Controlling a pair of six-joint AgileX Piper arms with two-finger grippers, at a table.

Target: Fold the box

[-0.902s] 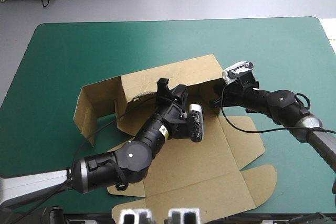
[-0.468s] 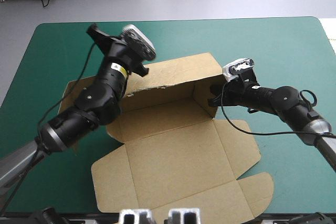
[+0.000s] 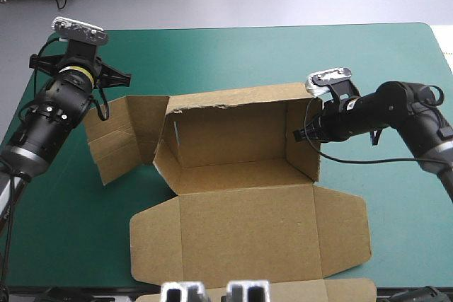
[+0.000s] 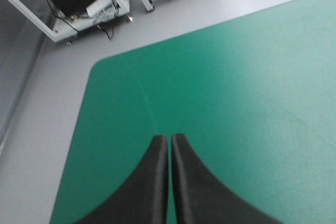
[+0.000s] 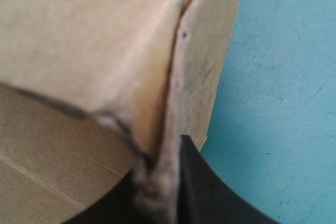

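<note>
The brown box [image 3: 241,228] lies open at the table's middle, its wide front panel flat toward the near edge. Its back wall [image 3: 230,114] and right end wall [image 3: 303,148] stand raised. A left flap [image 3: 122,136] angles outward. My right gripper [image 3: 298,134] is shut on the upper edge of the right end wall. The right wrist view shows the board pinched between the black fingers [image 5: 195,182], with the gripper [image 5: 168,153] at the wall's edge. My left gripper [image 4: 169,138] is shut on nothing. It points at the table's far left corner, apart from the box.
My left arm [image 3: 53,107] stands over the teal-green cover [image 3: 368,68] beside the box's left flap. Bare cover shows behind the box and to its right. The box's front panel reaches the near edge.
My left arm swung from over the box's middle out to the far left, clear of the box. The box now sits squarer with its walls upright. The right gripper kept its hold.
</note>
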